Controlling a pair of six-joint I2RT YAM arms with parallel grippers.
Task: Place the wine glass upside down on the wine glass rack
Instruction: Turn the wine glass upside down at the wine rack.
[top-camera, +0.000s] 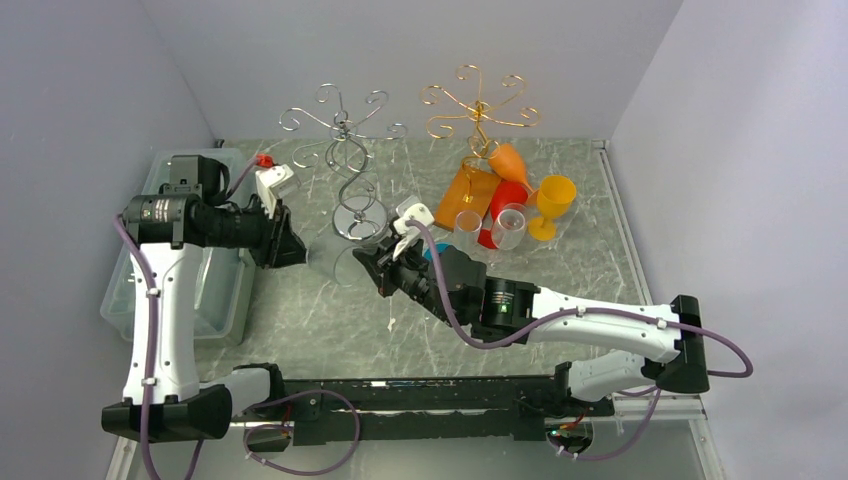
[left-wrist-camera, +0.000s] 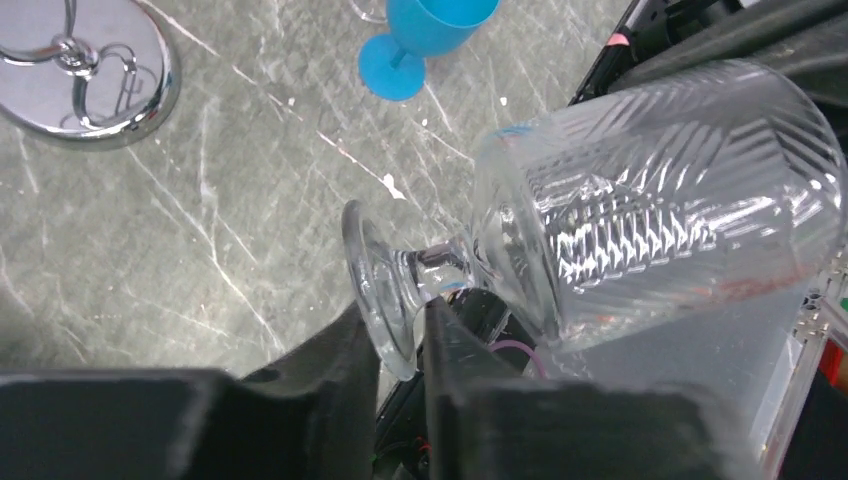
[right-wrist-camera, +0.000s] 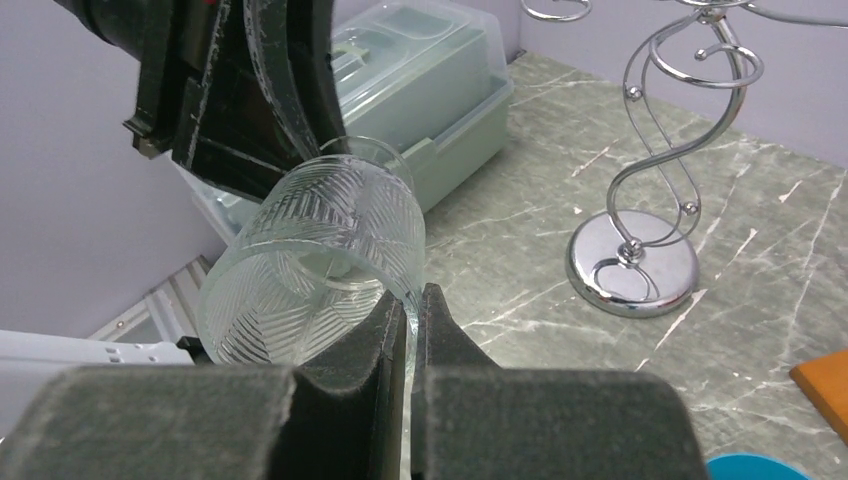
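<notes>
Between left claw and right claw, both gripping it, hangs a clear ribbed wine glass sideways.

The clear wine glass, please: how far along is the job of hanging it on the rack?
Done: the wine glass is off the table. In hand: it is held on its side between both arms, the left gripper pinching its foot, the right gripper pinching its rim. Left: turning it upside down and hanging it on the silver rack, whose hooks look bare.
</notes>
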